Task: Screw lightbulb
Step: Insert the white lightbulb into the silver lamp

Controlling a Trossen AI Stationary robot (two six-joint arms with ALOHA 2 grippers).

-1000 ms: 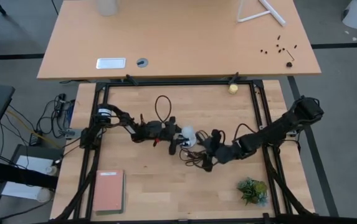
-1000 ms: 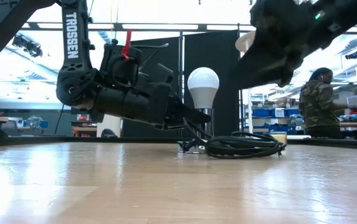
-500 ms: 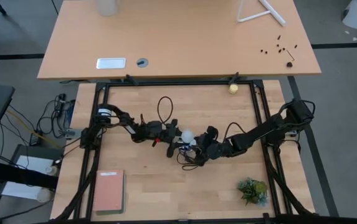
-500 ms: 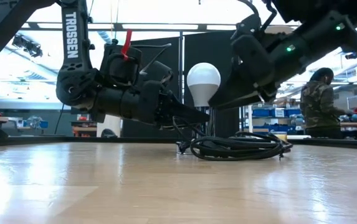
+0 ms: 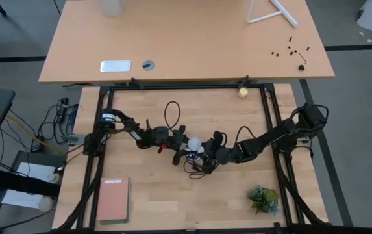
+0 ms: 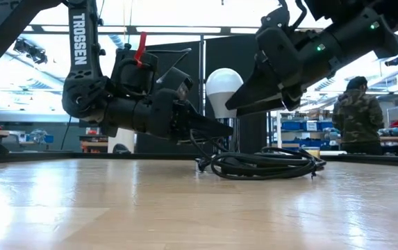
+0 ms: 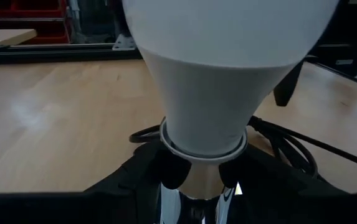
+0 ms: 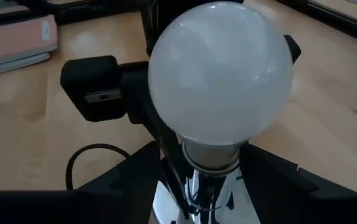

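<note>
Compared with a second ago, the right end effector (image 6: 244, 104) has moved in a little and now sits close against the lightbulb (image 6: 224, 92), where before it was already near it. The lightbulb itself has hardly moved in the low view, and the coiled black cord (image 6: 264, 164) has shifted a little.

The lightbulb stands upright near the middle of the worktop, its long axis vertical: round frosted dome on top, narrower neck pointing down into a shiny metal socket (image 8: 197, 186). In the high view it shows as a small white spot (image 5: 193, 142) between the two arms.

The left end effector (image 6: 216, 129) lies low and nearly level, its fingers clasped around the socket just under the lightbulb's neck, as the left wrist view shows (image 7: 194, 186). The right end effector reaches in from the opposite side, tilted downward, fingers spread on either side of the lightbulb; whether they actually press on it I cannot tell.

A person (image 6: 357, 114) stands in the room beyond.
</note>
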